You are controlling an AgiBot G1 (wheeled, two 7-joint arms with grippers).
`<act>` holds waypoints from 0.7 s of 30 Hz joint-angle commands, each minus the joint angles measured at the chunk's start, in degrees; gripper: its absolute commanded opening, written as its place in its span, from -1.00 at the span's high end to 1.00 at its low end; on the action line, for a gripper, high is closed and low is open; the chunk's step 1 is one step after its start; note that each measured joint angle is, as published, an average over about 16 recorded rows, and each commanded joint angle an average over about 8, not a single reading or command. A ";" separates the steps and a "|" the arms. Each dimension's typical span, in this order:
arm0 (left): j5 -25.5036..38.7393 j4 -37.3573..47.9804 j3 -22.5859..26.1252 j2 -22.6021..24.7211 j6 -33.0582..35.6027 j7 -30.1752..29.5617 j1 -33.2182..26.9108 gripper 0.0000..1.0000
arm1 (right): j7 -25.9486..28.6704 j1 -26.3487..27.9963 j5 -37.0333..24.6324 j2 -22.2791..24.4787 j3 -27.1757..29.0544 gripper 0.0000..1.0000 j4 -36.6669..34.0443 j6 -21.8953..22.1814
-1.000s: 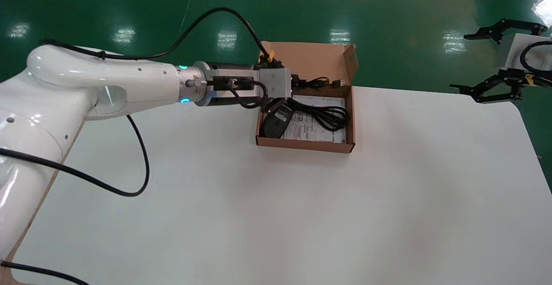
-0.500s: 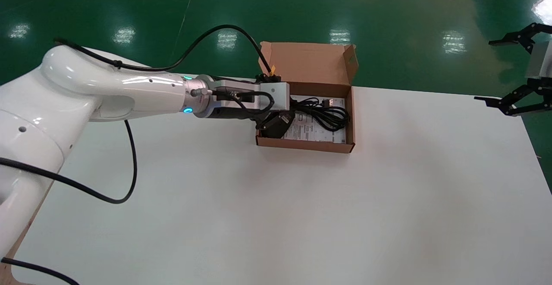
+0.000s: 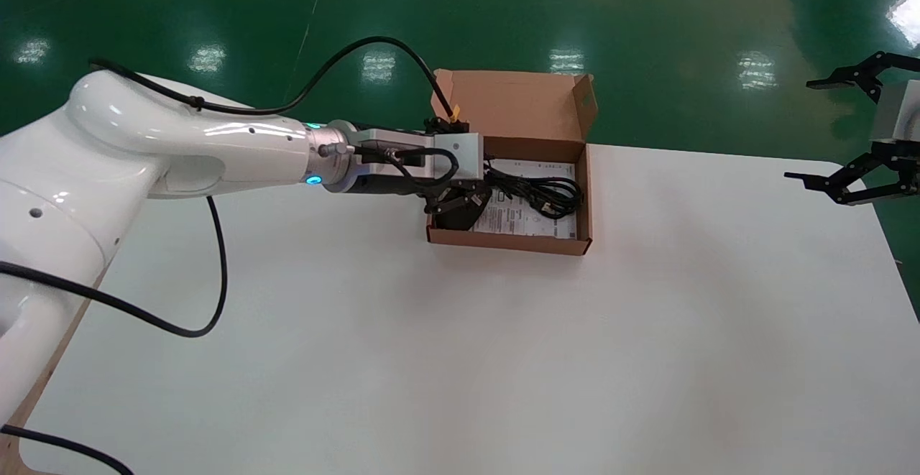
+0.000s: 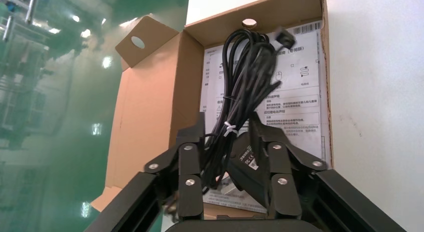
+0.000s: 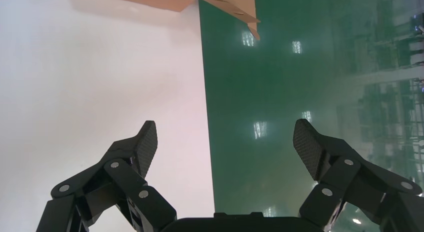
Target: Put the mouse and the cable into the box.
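Observation:
An open brown cardboard box [image 3: 512,242] stands at the table's far middle, its lid up. My left gripper [image 3: 463,198] reaches into the box's left end, starting to let go of the black cable bundle. In the left wrist view the tied black cable bundle [image 4: 245,77] sits between the fingers of the left gripper [image 4: 227,123], the mouse beneath it. The cable [image 3: 546,193] lies coiled inside the box on a printed sheet [image 3: 525,220]. My right gripper [image 3: 798,130] hangs open, far right, off the table's edge.
The white table [image 3: 460,353] spreads wide in front of the box. Its right edge [image 5: 202,92] borders the green floor, seen under the right gripper [image 5: 225,137]. The box's raised lid [image 3: 517,105] stands behind the left gripper. A black arm cable [image 3: 215,245] loops at left.
My left gripper has sunk lower into the box with the cable. The cable's plug end, which was up by the lid, has dropped onto the sheet. My right gripper drifted right.

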 commanded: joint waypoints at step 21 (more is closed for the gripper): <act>-0.56 -0.64 -1.22 -0.86 0.96 -0.49 0.56 -1.00 | 0.72 -0.65 0.68 -0.12 0.26 -1.00 1.03 0.35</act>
